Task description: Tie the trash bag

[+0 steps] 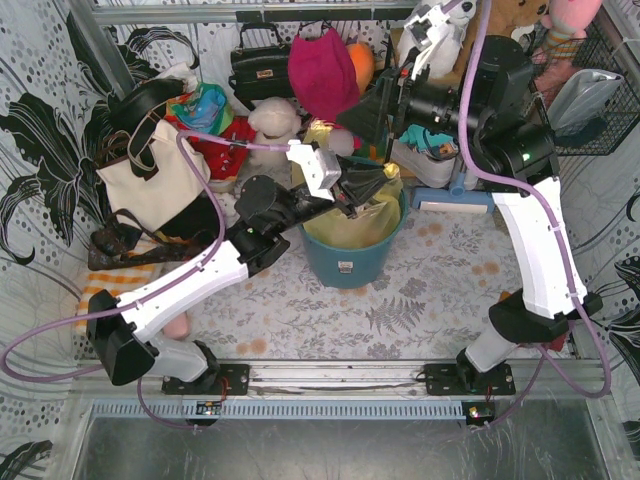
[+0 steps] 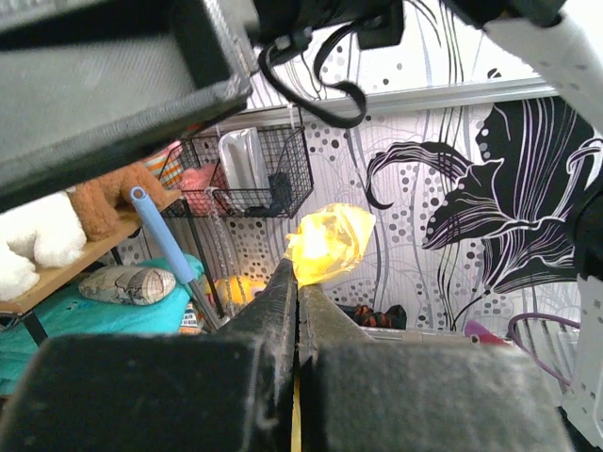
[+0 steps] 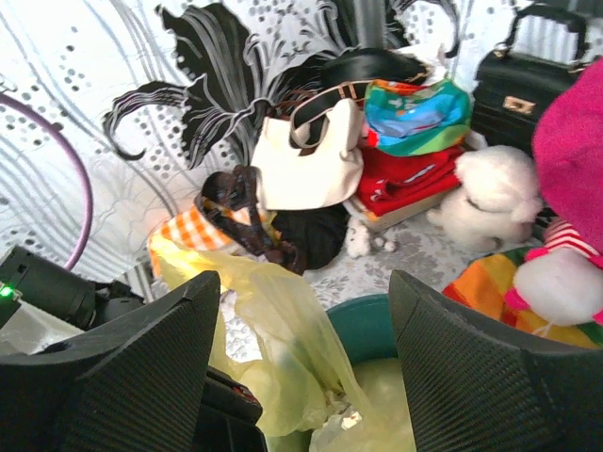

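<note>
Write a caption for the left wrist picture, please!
Left gripper shut tight on a yellow twist of the trash bag, with a wire basket behind.

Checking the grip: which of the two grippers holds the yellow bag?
The left gripper: its jaws are shut on a fold of the trash bag. The right gripper has its jaws open, gripping nothing.

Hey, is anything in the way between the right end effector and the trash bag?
Nothing visible does. The right end effector, open, sits just above the trash bag, whose plastic rises between its fingers. The left end effector pinches a bag flap, off to the side.
</note>
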`<state>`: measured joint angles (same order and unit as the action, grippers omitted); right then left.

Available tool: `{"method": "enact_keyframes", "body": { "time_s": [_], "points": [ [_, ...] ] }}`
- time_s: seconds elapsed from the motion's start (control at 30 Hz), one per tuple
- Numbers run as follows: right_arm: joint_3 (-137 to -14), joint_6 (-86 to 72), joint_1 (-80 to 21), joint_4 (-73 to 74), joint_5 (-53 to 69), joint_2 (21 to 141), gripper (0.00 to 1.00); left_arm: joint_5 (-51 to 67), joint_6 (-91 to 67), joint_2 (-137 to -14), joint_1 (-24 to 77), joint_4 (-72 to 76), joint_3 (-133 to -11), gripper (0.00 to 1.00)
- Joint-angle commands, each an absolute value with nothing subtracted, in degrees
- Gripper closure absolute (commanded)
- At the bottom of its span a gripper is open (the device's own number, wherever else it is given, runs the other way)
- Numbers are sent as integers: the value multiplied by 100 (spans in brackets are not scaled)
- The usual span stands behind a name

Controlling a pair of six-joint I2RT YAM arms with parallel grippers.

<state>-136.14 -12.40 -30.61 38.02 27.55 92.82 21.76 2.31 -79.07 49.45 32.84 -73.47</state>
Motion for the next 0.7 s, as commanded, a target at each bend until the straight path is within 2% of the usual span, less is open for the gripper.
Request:
{"method": "enact_keyframes", "body": {
  "time_s": [0.0, 0.37, 0.67],
  "points": [
    [-13790, -1321, -3053, 3600, 3623, 9431, 28, 2462, 118, -7664, 4957, 3849, -7213, 100],
    [-13755, -1698, -3086, 3199, 4322, 9492, 23, 2642, 31, -7519, 4953, 3841, -7066, 100],
    [-13757, -1651, -3173, 3326, 4009, 9482, 24, 2679, 2, -7549, 4957, 3850, -7086, 100]
  ]
}}
